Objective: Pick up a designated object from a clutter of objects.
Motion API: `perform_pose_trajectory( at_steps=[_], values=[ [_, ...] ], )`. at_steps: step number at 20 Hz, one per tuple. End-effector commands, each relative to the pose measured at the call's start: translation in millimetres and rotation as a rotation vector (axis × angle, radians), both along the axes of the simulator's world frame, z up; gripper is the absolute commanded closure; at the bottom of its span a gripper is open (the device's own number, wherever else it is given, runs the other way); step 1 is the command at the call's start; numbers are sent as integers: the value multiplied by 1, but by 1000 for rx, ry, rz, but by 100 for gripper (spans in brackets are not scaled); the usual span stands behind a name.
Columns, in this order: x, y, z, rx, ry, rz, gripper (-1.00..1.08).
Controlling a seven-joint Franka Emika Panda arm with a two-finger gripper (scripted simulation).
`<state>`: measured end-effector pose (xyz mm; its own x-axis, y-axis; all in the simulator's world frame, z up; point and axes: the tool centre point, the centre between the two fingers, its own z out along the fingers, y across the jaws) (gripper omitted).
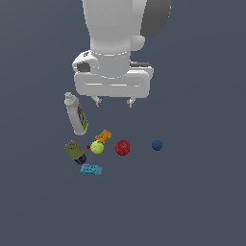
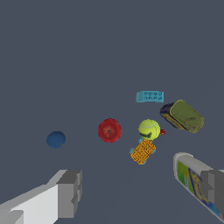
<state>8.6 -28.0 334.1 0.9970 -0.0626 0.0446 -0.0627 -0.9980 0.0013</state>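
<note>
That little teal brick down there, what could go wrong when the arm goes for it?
The teal brick lies close to the olive-green can, so a lowering finger might bump the can. The open gripper hangs well off from the brick, above the clutter, so it might close on the yellow-green ball instead.

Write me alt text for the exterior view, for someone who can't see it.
A white robot arm's open pincer hangs above small items on a dark grey floor, touching none. Below it lie a white bottle, orange block, yellow-green ball, red apple, olive-green can and teal brick; a blue ball sits apart.
</note>
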Motion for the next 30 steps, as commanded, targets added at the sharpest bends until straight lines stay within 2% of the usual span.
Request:
perform_pose_trajectory(
  at_steps=[1, 10, 15, 22, 30],
  values=[
    [0, 0, 0, 0, 0, 0, -92],
    [-6, -28, -14, 6, 33, -75, -92],
    [-6, -29, -14, 6, 34, -76, -92],
    [-1, -32, -20, 3, 35, -27, -92],
    [13, -39, -35, -6, 36, 100, -92]
  ],
)
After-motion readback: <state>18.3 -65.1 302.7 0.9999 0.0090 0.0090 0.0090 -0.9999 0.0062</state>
